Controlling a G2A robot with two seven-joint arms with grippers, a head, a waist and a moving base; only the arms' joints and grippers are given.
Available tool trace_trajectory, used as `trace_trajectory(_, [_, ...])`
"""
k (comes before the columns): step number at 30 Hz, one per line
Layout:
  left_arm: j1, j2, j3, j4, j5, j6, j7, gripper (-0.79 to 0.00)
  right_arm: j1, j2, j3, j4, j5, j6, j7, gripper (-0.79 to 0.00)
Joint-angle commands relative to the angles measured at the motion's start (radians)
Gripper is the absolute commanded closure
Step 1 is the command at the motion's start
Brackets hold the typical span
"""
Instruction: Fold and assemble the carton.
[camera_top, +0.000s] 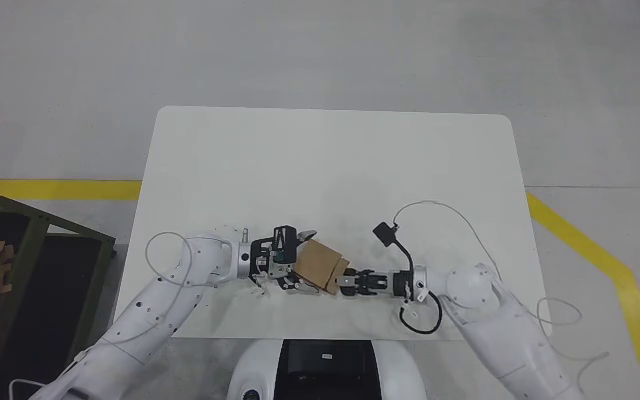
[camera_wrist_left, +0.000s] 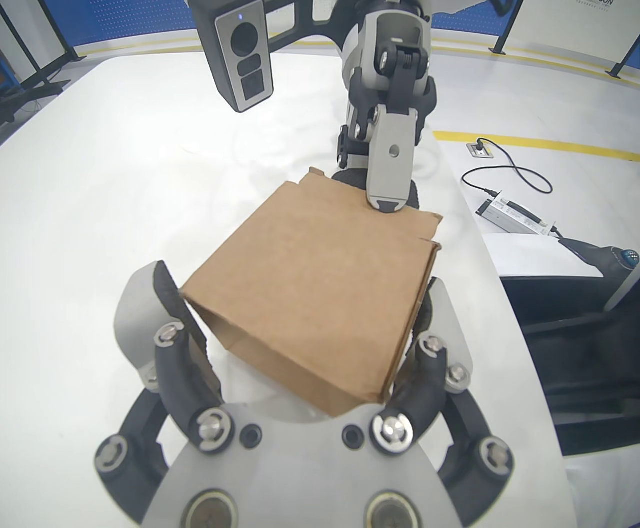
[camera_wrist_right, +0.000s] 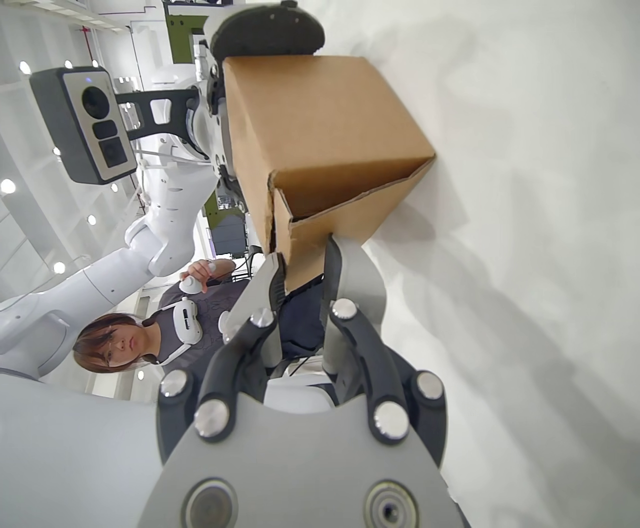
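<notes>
left wrist view: my left gripper (camera_wrist_left: 302, 292) is open around the carton's sides, my right gripper (camera_wrist_right: 303, 260) pinches the end flap (camera_wrist_right: 320, 230); next i'd fold it inward.

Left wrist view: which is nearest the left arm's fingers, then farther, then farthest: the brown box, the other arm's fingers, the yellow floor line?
1. Brown cardboard carton, between the left fingers.
2. Right fingers, on the carton's far edge.
3. Yellow floor line, beyond the white table.
</notes>
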Motion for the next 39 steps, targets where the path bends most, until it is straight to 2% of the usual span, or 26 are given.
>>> trace_trajectory(1, [0.001,0.000,-0.001,-0.002,0.001,0.001,-0.001,-0.785,0.003,-0.001,-0.004,0.001,-0.001,0.003,-0.003,-0.129])
trace_trajectory(5, [0.002,0.001,-0.002,-0.005,0.001,0.001,0.000,-0.785,0.013,-0.003,-0.013,0.001,0.002,0.008,-0.006,-0.111])
trace_trajectory(20, [0.005,0.001,0.001,0.000,-0.001,-0.002,0.004,-0.785,0.057,-0.015,-0.043,0.015,0.017,0.016,-0.036,-0.129])
trace_trajectory(24, [0.006,0.001,0.002,0.001,-0.003,0.002,0.005,-0.785,0.062,-0.018,-0.046,0.018,0.023,0.019,-0.046,-0.240])
trace_trajectory(27, [0.006,0.001,0.001,0.006,-0.002,0.003,0.003,-0.785,0.062,-0.016,-0.039,0.016,0.025,0.020,-0.046,-0.262])
trace_trajectory(35, [0.009,0.003,-0.004,0.011,-0.001,0.001,0.003,-0.785,0.029,-0.003,0.008,-0.032,0.026,0.030,-0.029,-0.249])
trace_trajectory(39, [0.010,0.004,-0.005,0.009,-0.002,0.000,-0.001,-0.785,0.007,0.004,0.027,-0.057,0.027,0.034,-0.015,-0.197])
